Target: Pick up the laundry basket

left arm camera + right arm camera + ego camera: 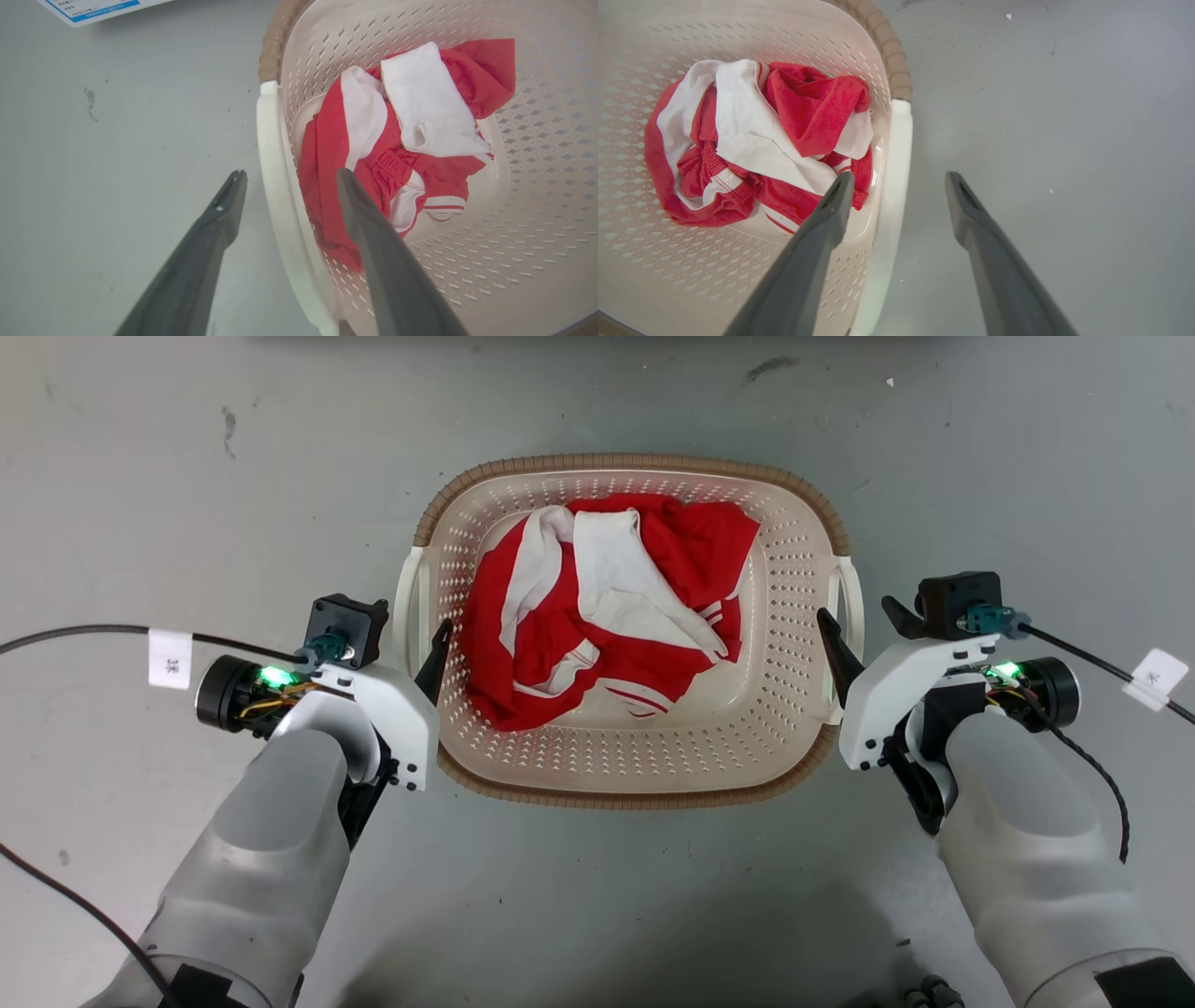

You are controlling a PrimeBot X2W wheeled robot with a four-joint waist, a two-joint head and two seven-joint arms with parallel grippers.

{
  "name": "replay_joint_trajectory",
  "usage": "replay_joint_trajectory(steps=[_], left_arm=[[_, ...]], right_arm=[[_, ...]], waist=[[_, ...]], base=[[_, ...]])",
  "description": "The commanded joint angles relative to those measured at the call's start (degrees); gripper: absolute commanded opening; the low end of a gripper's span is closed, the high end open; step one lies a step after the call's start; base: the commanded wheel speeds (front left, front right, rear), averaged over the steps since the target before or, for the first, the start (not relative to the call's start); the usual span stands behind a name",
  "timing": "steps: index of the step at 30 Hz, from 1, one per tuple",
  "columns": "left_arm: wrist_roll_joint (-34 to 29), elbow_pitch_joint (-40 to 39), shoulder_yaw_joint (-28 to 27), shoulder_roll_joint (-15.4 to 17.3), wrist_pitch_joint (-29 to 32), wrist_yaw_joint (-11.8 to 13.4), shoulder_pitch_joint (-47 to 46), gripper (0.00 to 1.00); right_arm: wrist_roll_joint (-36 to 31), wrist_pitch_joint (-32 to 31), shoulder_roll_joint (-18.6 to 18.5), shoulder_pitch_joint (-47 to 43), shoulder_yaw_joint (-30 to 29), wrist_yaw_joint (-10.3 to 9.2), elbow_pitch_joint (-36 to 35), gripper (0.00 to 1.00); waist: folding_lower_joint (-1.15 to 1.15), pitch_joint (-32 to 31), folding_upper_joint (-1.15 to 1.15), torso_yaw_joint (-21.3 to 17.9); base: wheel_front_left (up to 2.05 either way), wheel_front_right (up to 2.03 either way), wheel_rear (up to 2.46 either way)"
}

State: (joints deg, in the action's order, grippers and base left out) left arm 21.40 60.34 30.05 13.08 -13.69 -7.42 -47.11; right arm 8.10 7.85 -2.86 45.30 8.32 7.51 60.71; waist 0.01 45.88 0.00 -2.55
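The laundry basket, cream perforated plastic with a brown woven-look rim and white side handles, stands on the grey floor with red and white clothes in it. My left gripper is open and straddles the basket's left handle, one finger outside it and one inside the basket. At the other side, my right gripper is open astride the right handle in the same way. In both wrist views the handle lies between the fingers with gaps on each side.
Grey floor surrounds the basket on all sides. Black cables trail from both wrists out to the left and right. A white paper with a blue band lies on the floor at the top of the left wrist view.
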Motion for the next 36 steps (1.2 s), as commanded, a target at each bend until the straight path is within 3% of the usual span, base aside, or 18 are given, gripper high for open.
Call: replay_joint_trajectory(steps=[1, 15, 35, 36], left_arm=[[0.4, 0.3, 0.4, 0.2, 0.1, 0.0, -0.5, 1.0], [10.4, 2.0, 13.7, 2.2, 5.8, 0.0, -5.7, 1.0], [19.8, 3.7, 24.9, 3.7, 6.1, 0.0, -9.3, 1.0], [20.2, 3.7, 25.3, 3.6, 6.0, 0.0, -9.5, 0.83]], right_arm=[[0.1, -0.3, 0.0, 1.0, 0.1, -0.04, 0.5, 1.0], [4.7, -8.1, 0.0, 7.7, 4.6, -0.04, 7.9, 1.0], [8.5, -7.8, 0.0, 10.7, 7.9, -0.04, 11.2, 1.0], [8.6, -7.9, 0.0, 10.8, 8.0, -0.04, 11.3, 1.0]], waist=[[-0.01, 0.2, 0.0, 0.1], [-0.01, 2.6, 0.0, 0.9], [-0.01, 4.4, 0.0, 0.8], [-0.01, 4.4, 0.0, 0.9]], base=[[0.0, 0.0, 0.0], [0.0, 0.0, 0.0], [0.0, 0.0, 0.0], [0.0, 0.0, 0.0]])
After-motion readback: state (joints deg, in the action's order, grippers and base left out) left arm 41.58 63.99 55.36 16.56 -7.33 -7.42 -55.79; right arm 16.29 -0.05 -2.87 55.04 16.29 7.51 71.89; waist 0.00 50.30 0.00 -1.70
